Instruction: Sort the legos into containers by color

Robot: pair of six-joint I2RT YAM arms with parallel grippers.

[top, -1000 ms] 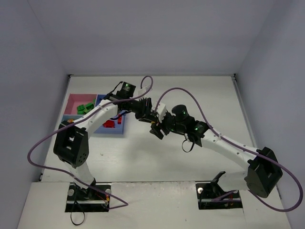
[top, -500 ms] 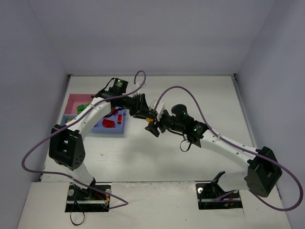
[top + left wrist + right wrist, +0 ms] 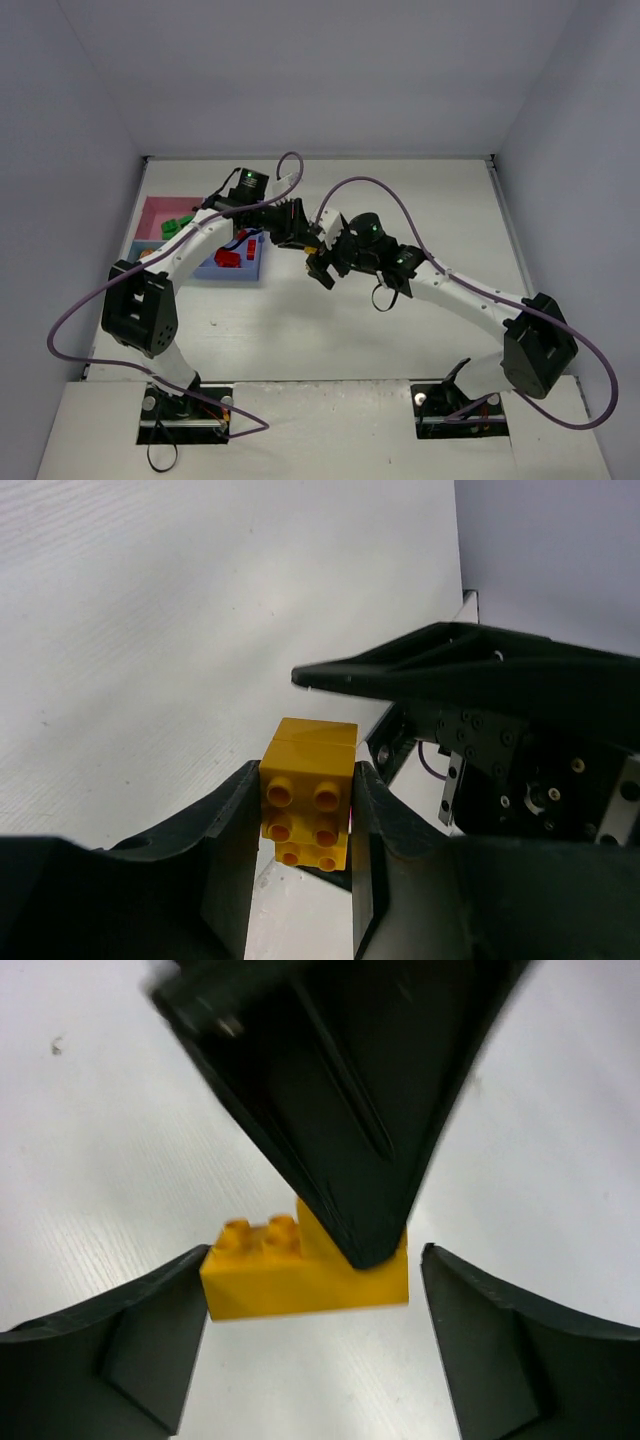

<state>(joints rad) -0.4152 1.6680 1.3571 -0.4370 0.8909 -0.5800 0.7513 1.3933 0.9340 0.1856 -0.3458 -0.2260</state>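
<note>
A yellow lego (image 3: 310,750), two bricks stacked, is clamped between my left gripper's (image 3: 306,815) fingers above the white table. In the top view the left gripper (image 3: 306,241) meets my right gripper (image 3: 322,268) mid-table. In the right wrist view the same yellow lego (image 3: 290,1285) sits between the right gripper's (image 3: 316,1258) spread fingers. The right finger (image 3: 530,1350) stands clear of it, while the left gripper's black finger covers its top. The containers sit at the left: a pink tray (image 3: 158,210) with green legos (image 3: 180,225), a blue tray (image 3: 216,270) with red legos (image 3: 230,258), and a light-blue one (image 3: 136,249).
Purple cables (image 3: 380,190) loop over both arms. White walls enclose the table on the left, back and right. The arm bases (image 3: 185,410) stand at the near edge.
My right gripper's jaws have widened around the yellow lego, and both arms have shifted slightly left. The left gripper stays shut on the lego.
</note>
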